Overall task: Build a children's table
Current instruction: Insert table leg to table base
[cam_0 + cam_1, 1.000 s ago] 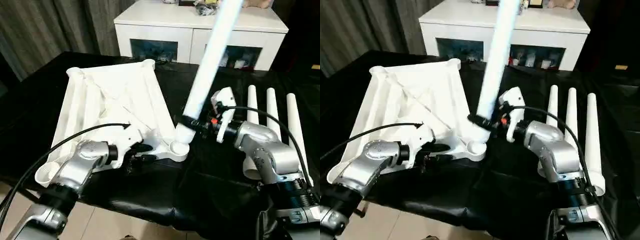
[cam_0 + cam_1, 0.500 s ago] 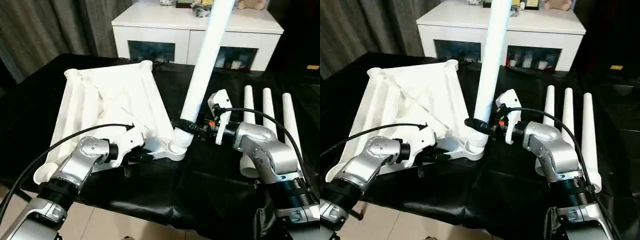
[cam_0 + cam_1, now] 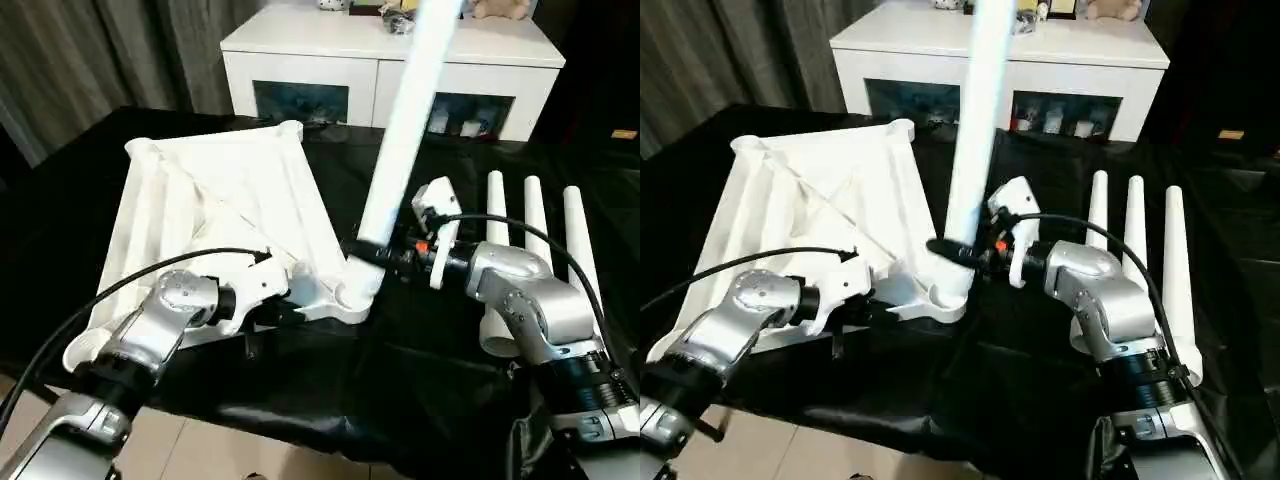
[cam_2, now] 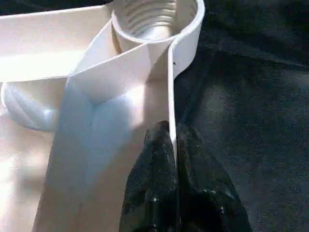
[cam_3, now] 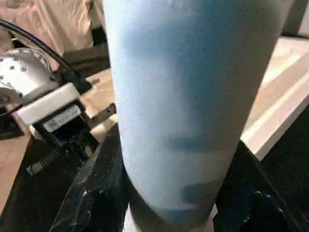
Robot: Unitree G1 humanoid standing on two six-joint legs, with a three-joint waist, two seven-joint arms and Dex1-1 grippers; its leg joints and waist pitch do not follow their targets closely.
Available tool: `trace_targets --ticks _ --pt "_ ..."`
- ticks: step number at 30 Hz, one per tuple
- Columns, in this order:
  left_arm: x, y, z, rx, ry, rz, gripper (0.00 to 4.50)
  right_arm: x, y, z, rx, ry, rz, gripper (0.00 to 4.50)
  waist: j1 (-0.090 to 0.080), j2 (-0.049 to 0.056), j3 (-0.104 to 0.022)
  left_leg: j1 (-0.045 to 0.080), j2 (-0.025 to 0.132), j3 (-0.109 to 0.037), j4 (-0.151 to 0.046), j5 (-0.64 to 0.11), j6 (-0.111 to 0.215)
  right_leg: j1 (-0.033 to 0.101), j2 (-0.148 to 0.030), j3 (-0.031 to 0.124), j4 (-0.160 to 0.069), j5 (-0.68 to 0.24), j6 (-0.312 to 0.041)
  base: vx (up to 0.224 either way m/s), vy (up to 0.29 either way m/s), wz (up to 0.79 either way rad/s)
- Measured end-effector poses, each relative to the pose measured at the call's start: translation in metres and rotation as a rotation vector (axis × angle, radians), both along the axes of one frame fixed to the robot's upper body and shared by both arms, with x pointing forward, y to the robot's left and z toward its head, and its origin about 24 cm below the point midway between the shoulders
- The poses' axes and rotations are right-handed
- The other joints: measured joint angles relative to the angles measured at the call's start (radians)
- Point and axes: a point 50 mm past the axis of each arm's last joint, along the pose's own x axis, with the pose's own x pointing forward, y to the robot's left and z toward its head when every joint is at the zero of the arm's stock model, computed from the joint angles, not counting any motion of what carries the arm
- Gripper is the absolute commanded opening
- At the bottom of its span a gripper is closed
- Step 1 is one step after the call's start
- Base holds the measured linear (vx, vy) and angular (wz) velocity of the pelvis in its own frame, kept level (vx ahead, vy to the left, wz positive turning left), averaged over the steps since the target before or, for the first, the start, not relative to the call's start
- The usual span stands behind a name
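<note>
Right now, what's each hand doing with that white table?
Left gripper shut on tabletop rim. Right gripper clamps leg, foot in corner socket. Three spare legs lie right. Nothing blocking.

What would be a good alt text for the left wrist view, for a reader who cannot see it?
The left tool is shut on the thin white edge wall of the upturned table top, beside a round threaded corner socket; black cloth lies next to it.
</note>
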Motion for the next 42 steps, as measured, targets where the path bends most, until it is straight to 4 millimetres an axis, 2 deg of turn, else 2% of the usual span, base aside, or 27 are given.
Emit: trace_targets --ticks 4,19,34,36,42 --pt "-0.004 -0.005 0.001 -0.003 0.004 -0.028 0.0 -0.002 0.002 -0.003 -0.015 0.024 0.029 1.86 0.006 0.0 0.0 0.0 0.0 0.001 -0.003 0.0 0.0 0.0 0.0 0.0 -0.004 0.0 0.0 0.0 0.0 0.0" --pt "-0.004 -0.005 0.001 0.008 -0.01 -0.02 0.0 -0.003 0.0 -0.011 -0.055 0.065 0.033 1.86 0.005 -0.003 0.0 0.0 -0.001 0.001 -0.004 0.0 0.0 0.001 -0.001 0.0 -0.005 0.0 0.0 0.0 0.0 0.0" --pt "-0.004 -0.003 0.0 0.009 -0.009 -0.003 0.0 -0.003 0.003 -0.034 0.055 0.083 -0.067 1.86 0.001 -0.003 -0.002 0.002 -0.001 0.001 -0.004 0.0 0.0 0.002 -0.001 0.0 -0.005 0.001 -0.001 0.0 0.0 0.0" --pt "-0.004 -0.003 -0.001 0.009 -0.009 -0.001 0.0 -0.003 0.003 -0.035 0.068 0.077 -0.082 1.86 0.001 -0.002 -0.003 0.002 -0.001 0.001 -0.004 0.0 0.0 0.003 -0.001 0.0 -0.006 0.001 -0.001 0.0 0.0 0.0" --pt "-0.002 -0.004 -0.004 0.001 -0.008 0.006 0.0 -0.01 0.001 -0.042 0.108 0.043 -0.143 1.86 0.001 0.009 -0.009 0.002 -0.001 0.001 -0.006 0.0 0.0 0.004 -0.001 0.0 -0.009 0.001 -0.002 0.0 0.0 0.0"
